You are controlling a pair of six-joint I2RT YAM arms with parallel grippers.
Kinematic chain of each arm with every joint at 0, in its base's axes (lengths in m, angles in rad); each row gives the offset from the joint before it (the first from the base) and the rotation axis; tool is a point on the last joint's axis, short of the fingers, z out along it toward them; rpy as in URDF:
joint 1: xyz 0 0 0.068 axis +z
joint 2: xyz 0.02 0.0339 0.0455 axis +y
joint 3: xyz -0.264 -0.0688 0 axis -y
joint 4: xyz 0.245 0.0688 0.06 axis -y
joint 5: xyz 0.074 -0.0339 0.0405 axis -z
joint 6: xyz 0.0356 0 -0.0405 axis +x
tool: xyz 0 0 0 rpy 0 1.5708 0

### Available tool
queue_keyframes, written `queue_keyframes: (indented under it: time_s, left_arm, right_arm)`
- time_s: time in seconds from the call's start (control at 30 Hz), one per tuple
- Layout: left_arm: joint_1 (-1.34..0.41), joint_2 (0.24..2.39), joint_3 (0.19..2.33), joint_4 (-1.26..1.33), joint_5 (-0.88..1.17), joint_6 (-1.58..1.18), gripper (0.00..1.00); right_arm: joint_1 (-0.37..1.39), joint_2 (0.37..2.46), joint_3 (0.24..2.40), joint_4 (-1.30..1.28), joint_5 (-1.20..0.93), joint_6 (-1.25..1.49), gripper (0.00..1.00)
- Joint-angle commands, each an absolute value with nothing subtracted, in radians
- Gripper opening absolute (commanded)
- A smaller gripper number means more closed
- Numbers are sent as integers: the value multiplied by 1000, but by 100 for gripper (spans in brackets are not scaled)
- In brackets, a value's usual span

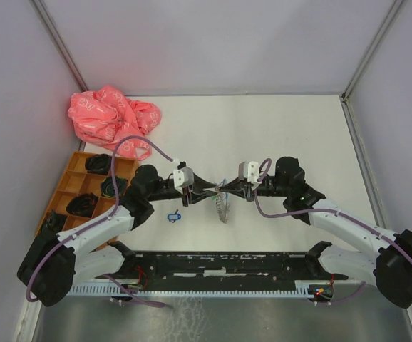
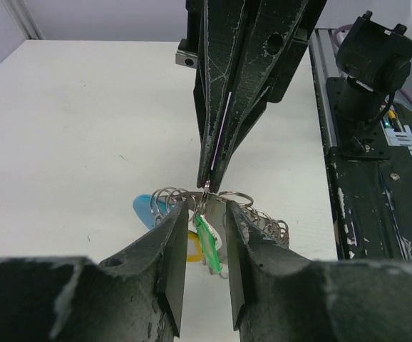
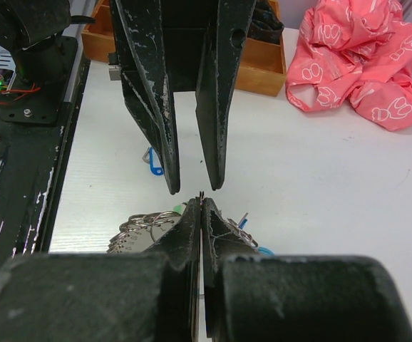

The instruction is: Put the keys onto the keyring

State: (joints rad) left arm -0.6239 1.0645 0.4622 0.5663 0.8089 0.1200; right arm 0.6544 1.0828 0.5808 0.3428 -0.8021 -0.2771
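Pinching keys (image 2: 207, 241) in R gripper (image 3: 201, 205); L gripper (image 2: 206, 212) narrowly parted; orange tray (image 1: 126, 167) holds dark items (image 1: 98, 163).

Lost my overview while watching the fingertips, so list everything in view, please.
key bunch: one, metal rings with green, yellow and blue tags, mid-table between the grippers
loose tag: one, blue, on the table left of the bunch
bag: one, pink, far left corner
tray: one, orange, compartments holding dark items, left edge
table: one, white
left gripper: open, fingers either side of the green tag
right gripper: shut on the bunch's top ring
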Motion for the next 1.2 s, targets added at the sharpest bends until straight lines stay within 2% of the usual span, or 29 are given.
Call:
queue_keyframes:
  time_s: [0.0, 0.73, 0.87, 0.97, 1.07, 1.17]
  left_arm:
    - [-626, 1094, 477, 650, 803, 63, 34]
    - [-626, 1164, 515, 684, 858, 11, 28]
    - [-626, 1166, 520, 687, 863, 6, 20]
    - [-626, 1165, 525, 669, 858, 15, 3]
    - [-626, 1146, 551, 571, 844, 65, 3]
    - [-628, 1120, 589, 446, 822, 126, 3]
  right_arm:
    - [658, 1070, 606, 415, -807, -276, 1]
    - [657, 1082, 615, 420, -820, -266, 1]
    - [657, 1084, 618, 415, -824, -264, 1]
    - [657, 1079, 627, 369, -823, -272, 1]
    - [657, 1052, 649, 264, -809, -304, 4]
    - [657, 1026, 694, 92, -775, -363, 12]
